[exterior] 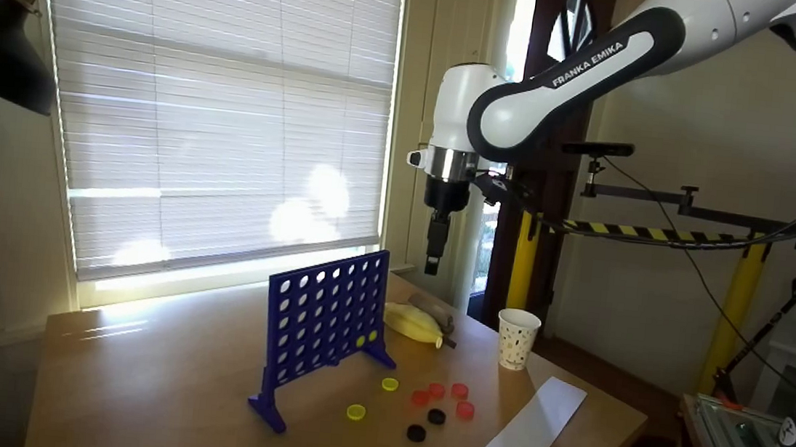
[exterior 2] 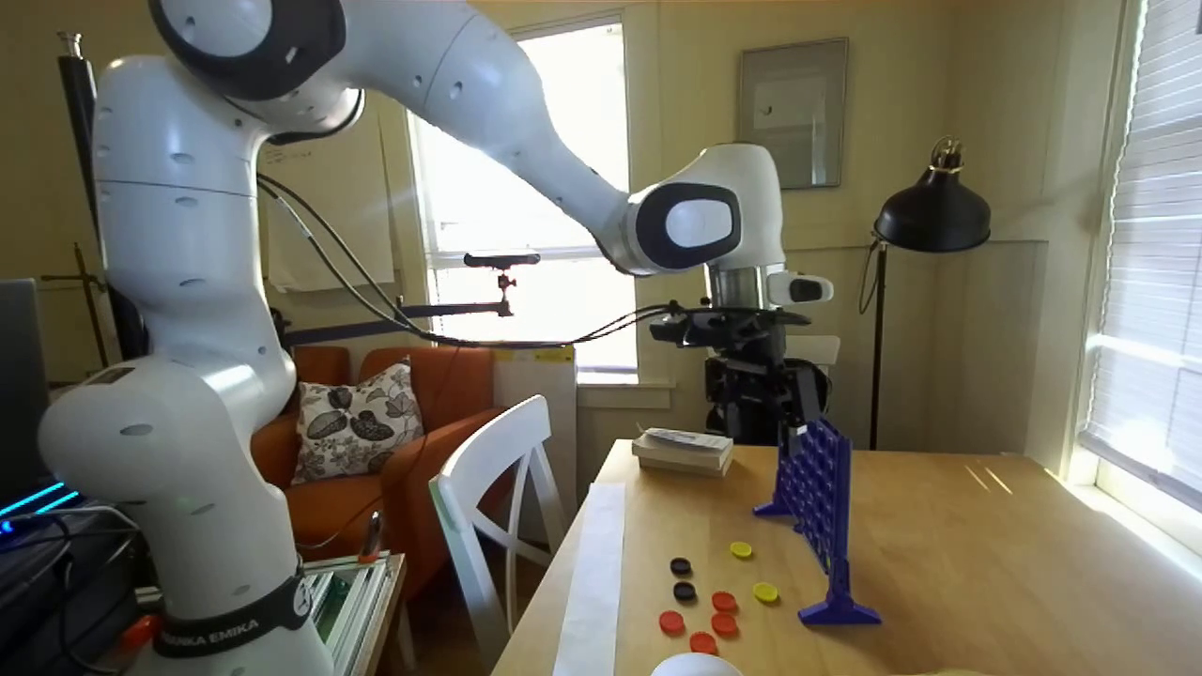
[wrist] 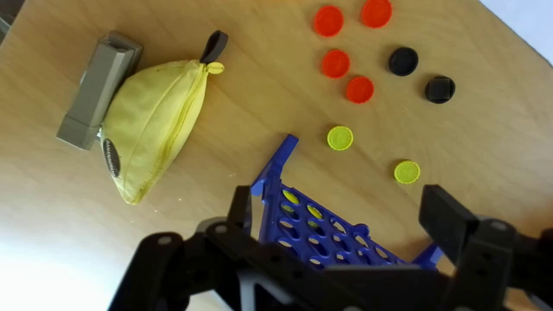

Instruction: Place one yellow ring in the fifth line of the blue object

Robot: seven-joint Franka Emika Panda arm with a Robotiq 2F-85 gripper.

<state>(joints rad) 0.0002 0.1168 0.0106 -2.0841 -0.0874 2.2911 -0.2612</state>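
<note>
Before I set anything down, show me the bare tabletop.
Broad bare patch: between the blue grid and window blinds. Smaller one: between the banana pouch and red tokens. Crowded: between grid and paper strip, with red tokens, black tokens and yellow rings.

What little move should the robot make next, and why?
I'd probably slide the open gripper over a loose yellow token, staying high. The gripper holds nothing, the token lies on the table, and the wrist view shows the blue Connect Four frame between its fingers, so dipping early might bump it.
</note>
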